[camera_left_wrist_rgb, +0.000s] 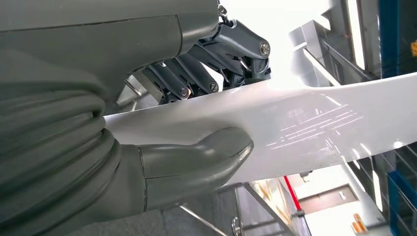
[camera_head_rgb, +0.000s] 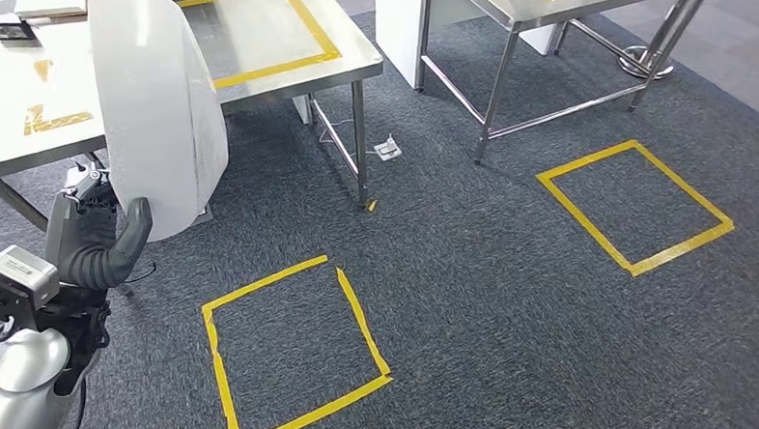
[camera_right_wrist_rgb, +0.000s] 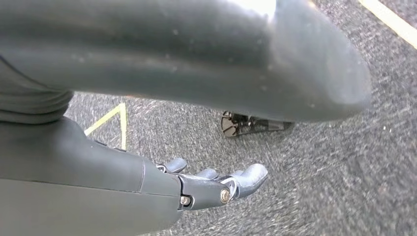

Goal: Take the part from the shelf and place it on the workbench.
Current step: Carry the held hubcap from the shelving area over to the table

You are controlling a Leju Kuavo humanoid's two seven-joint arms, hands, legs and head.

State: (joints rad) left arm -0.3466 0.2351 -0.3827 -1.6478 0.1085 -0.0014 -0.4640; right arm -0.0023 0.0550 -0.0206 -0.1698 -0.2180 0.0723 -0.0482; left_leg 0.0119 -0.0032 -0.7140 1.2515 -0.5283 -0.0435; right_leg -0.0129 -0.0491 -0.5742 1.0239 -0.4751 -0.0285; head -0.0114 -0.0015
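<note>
The left hand (camera_head_rgb: 99,236) pinched the white curved part (camera_head_rgb: 158,98) between thumb and fingers (camera_left_wrist_rgb: 196,86), holding it upright just short of the steel surface (camera_head_rgb: 266,79). The right hand (camera_right_wrist_rgb: 216,184) hung with fingers spread, holding nothing. Pickup appeared complete; placement remained.

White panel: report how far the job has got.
Done: the white panel is off the shelf. In hand: the left hand grips its lower edge, holding it upright beside the steel workbench. Left: laying it on the bench. The right hand hangs open over carpet.
</note>
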